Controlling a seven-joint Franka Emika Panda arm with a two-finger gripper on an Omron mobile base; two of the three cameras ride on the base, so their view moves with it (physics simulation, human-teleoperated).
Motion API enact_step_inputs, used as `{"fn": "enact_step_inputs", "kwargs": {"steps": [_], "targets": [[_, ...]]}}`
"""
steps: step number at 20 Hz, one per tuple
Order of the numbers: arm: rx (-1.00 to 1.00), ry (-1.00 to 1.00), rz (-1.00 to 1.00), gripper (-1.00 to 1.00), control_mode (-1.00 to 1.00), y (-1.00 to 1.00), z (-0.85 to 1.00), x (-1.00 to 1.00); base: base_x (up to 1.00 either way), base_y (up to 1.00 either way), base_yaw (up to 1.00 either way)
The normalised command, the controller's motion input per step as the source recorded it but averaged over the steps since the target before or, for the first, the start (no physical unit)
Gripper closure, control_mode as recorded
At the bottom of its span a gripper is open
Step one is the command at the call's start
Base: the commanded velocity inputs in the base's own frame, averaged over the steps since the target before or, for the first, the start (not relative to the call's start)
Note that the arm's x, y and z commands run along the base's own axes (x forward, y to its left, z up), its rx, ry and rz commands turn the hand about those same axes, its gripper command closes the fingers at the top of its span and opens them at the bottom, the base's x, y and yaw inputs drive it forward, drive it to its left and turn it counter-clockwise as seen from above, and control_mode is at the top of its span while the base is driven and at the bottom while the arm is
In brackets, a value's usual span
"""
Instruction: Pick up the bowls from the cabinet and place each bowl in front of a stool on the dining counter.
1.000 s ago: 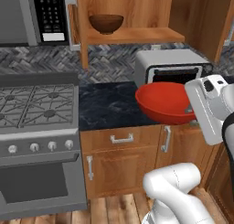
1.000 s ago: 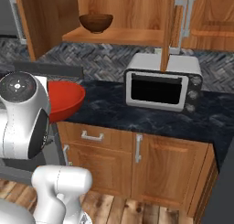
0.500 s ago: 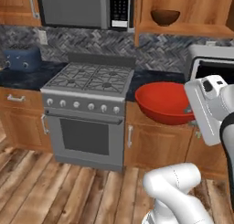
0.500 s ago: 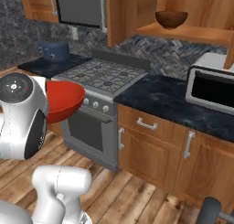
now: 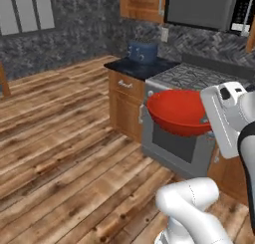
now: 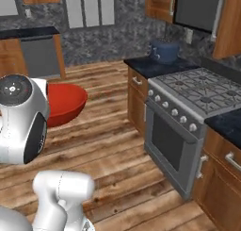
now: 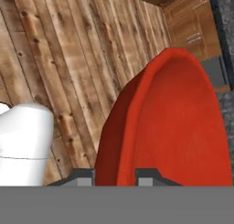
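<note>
I carry the red bowl point(image 5: 177, 111), my pincer point(image 7: 114, 175) clenched on its rim; next I must find the dining tabletop and its stools.

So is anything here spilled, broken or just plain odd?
Nothing stands out. The red bowl is carried roughly level, pinched by its rim in the gripper, over the bare wood floor. The blue toaster sits upright on the counter beside the stove, whose oven door is closed.
</note>
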Motion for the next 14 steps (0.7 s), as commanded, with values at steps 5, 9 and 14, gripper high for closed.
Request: {"fn": "enact_step_inputs", "kwargs": {"steps": [5,9,14], "targets": [[0.00,0.00,0.00,1.00,1.00,0.00,0.00,0.00,-0.18,0.04,0.83],[0.00,0.00,0.00,1.00,1.00,0.00,0.00,0.00,-0.04,0.03,0.78],[0.00,0.00,0.00,1.00,1.00,0.00,0.00,0.00,0.00,0.17,0.68]]}}
